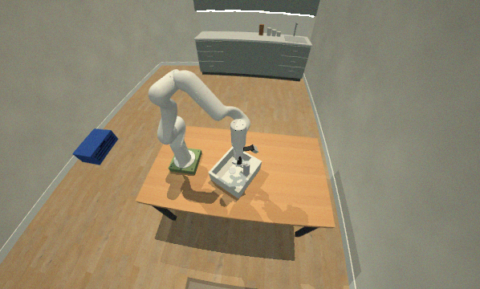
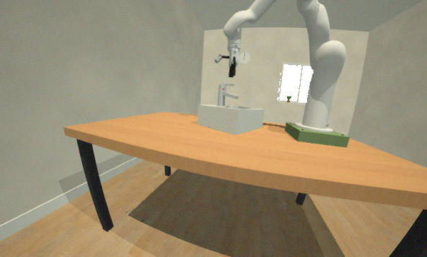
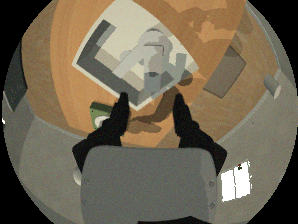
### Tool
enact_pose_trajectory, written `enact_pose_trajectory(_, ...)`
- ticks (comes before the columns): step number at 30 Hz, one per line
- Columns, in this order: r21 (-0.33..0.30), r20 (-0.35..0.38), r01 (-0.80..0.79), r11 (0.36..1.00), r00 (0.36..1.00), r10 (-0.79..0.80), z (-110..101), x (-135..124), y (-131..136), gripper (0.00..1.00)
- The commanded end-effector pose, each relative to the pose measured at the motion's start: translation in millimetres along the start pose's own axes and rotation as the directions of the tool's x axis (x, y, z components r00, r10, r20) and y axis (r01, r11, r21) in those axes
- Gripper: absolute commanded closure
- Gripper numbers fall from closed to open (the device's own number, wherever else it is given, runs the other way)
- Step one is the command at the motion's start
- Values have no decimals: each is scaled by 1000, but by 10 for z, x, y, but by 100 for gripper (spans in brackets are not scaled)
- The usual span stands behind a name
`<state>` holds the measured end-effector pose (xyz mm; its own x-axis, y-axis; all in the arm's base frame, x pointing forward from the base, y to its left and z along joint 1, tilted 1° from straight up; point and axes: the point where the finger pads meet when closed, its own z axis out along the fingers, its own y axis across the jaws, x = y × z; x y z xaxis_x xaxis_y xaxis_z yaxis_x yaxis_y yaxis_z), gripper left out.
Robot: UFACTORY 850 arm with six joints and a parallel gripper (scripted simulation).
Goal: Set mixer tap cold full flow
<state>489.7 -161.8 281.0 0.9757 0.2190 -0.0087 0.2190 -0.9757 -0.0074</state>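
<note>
Grey walls close round a plank floor, with one wooden table (image 2: 135, 133) in the middle; take the basin (image 2: 231, 118) on it as the landmark. Far left of the basin, on the floor by the wall, lies one blue crate (image 1: 95, 146). The basin is a single white box, and one tap (image 2: 223, 96) stands at its back rim, the spout reaching out over the bowl and the lever (image 2: 227, 86) lying low on top. A red dot (image 2: 223, 89) shows on the tap body; the blue dot is not visible. Straight above the tap, well apart from it, hangs the one gripper (image 2: 231, 73), fingers spread partway with nothing between them. Left of the basin sits one green base plate (image 2: 338, 140) carrying the arm. The lever is probably rigid metal on a stiff pivot, smooth and liable to slip, so it seems best taken near its free end, where leverage is greatest, pinching across its sides, then swung to the cold side and lifted fully.
</note>
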Motion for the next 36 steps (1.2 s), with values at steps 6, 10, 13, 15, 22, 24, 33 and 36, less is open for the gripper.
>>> enact_pose_trajectory(6,-1,-2,0,1000,1000,0,151,5,5,35)
enact_pose_trajectory(10,-1,-2,0,1000,1000,0,216,5,6,35)
enact_pose_trajectory(13,-1,-2,0,1000,1000,0,231,5,6,35)
enact_pose_trajectory(15,-1,-2,0,1000,1000,0,260,5,7,35)
enact_pose_trajectory(22,-1,-2,0,1000,1000,0,336,4,7,35)
enact_pose_trajectory(24,-1,-2,0,1000,1000,0,350,4,8,35)
enact_pose_trajectory(33,-1,-2,0,1000,1000,0,374,4,8,35)
enact_pose_trajectory(36,-1,-2,0,1000,1000,0,376,4,8,35)
